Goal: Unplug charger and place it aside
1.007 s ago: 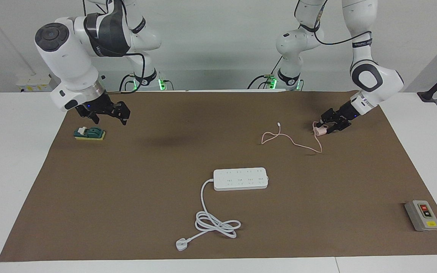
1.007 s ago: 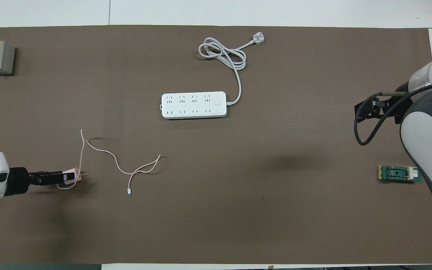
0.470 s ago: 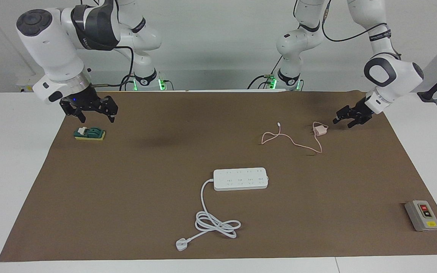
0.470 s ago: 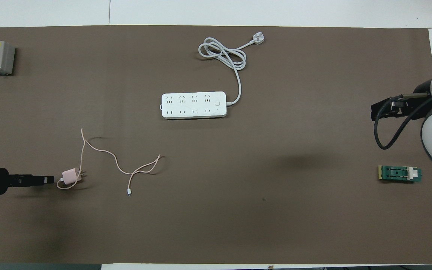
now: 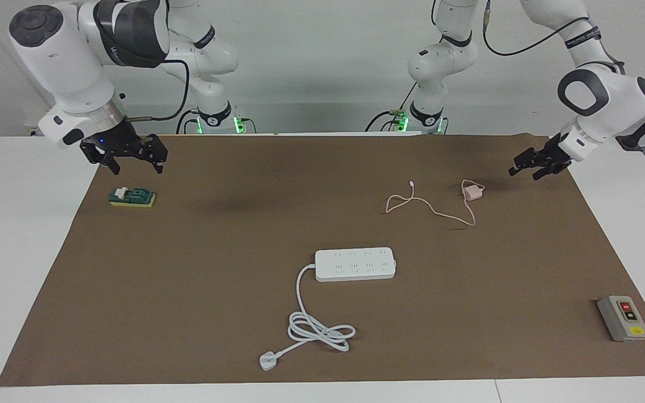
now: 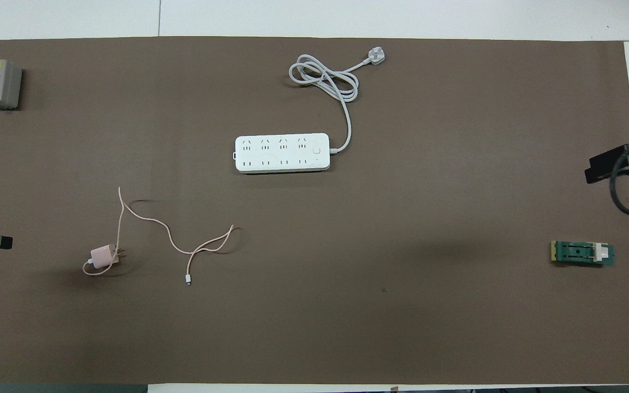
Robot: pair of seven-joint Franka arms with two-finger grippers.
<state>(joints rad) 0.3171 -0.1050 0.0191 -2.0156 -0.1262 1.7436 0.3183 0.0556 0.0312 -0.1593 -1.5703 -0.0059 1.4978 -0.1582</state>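
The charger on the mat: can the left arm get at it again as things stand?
Probably yes. The charger lies free on the mat, unplugged from the power strip, and the open left claw hangs close by with nothing between them.

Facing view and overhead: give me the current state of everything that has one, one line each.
charger: unplugged, lying on the mat, free of both grippers, cable loose beside it.
power strip: all sockets empty, its own cord coiled, plug unconnected.
switch box: lying flat, untouched.
green block: resting on the mat, not held.
left gripper: open, empty, over the mat's edge.
right gripper: empty, above the mat near the green block.
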